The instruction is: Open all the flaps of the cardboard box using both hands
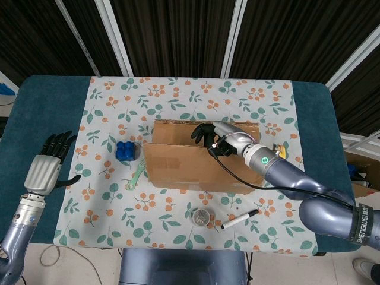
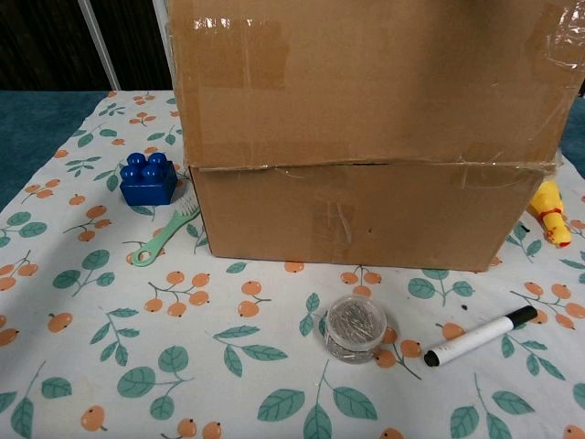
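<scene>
Cardboard box [image 1: 199, 166] sits mid-table on the flowery cloth [image 1: 178, 95], and as far as I can judge the job is maybe a quarter done: the near flap [image 2: 366, 82] is lifted and stands roughly upright, filling most of the chest view, while the far flap [image 1: 178, 124] looks like it lies back along the rear edge, though I can't really tell how open that one is. The right hand [image 1: 215, 135] is up at the top edge of the near flap with its dark fingers [image 1: 200, 132] curled over the rim, so it seems to be gripping the flap, but the contact itself is too small to be sure of. Side flaps, if any are closed, would be below and to either side of those fingers, and the raised flap hides them completely, so I'd guess they're what's left. The left hand [image 1: 44, 169] hovers way off at the table's left edge, well apart from the box, fingers spread and holding nothing, so it has done nothing visible yet. Smaller stuff: blue block [image 2: 148, 178], green brush [image 2: 164, 235], marker [image 2: 480, 336], clear jar of pins [image 2: 356, 326], and a yellow toy [image 2: 550, 210] half cut off by the box corner.
</scene>
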`<state>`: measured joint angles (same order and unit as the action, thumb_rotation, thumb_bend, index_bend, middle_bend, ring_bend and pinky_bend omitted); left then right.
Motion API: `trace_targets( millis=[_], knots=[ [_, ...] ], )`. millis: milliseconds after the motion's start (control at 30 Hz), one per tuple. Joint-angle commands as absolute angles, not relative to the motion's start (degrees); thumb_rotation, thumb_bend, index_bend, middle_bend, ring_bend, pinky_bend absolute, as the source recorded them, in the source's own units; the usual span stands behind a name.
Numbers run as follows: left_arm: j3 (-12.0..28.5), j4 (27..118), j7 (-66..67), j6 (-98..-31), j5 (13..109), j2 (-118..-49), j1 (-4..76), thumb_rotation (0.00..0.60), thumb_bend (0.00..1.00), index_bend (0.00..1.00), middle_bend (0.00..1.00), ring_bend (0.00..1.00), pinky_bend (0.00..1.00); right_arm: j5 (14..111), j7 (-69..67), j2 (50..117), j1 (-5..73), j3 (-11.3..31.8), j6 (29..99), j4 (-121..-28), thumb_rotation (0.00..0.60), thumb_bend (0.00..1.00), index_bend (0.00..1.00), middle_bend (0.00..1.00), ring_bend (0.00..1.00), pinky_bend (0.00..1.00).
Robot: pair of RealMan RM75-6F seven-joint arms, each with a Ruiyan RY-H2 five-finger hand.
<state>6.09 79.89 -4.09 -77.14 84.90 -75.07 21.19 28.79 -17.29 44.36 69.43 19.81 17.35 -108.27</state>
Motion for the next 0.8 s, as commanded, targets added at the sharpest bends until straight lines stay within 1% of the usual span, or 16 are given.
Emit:
trace_targets(
  millis=[33,133,267,533,700,800],
  knots=[
    [6.1,79.9,-4.2,-77.2,84.9,-75.0,21.2,0.6,0.13,0.0,0.0,0.0,0.0,27.7,-17.8,42.1,72.0,18.0,13.0,-107.9,0.6,0.94,0.32,0.35,0.4,0.65],
    [6.0,79.9,-4.2,-77.1,85.0,-75.0,21.2,0.6,0.13,0.0,0.0,0.0,0.0,27.6,-18.2,40.9,73.6,16.6,10.1,-107.8,0.6,0.94,0.32,0.35,0.4,0.66],
    [6.1,79.9,-4.3,-77.1,85.0,-75.0,21.2,0.6,0.13,0.0,0.0,0.0,0.0,27.8,-19.6,39.2,74.8,16.2,8.0,-108.7,0.6,0.94,0.32,0.35,0.4,0.66],
    [6.0,79.9,-4.4,-77.1,85.1,-75.0,21.2,0.6,0.13,0.0,0.0,0.0,0.0,29.6,-21.5,36.6,76.0,16.8,7.9,-110.3,0.6,0.94,0.32,0.35,0.4,0.66],
    [6.1,79.9,-4.8,-77.2,85.1,-75.0,21.1,0.6,0.13,0.0,0.0,0.0,0.0,30.1,-22.6,35.6,76.9,15.8,7.1,-110.7,0.6,0.94,0.31,0.35,0.4,0.66],
    [6.1,79.8,-4.9,-77.1,85.1,-75.0,21.2,0.6,0.13,0.0,0.0,0.0,0.0,30.4,-23.2,34.6,77.6,15.2,5.5,-111.1,0.6,0.94,0.3,0.35,0.4,0.66]
  ],
)
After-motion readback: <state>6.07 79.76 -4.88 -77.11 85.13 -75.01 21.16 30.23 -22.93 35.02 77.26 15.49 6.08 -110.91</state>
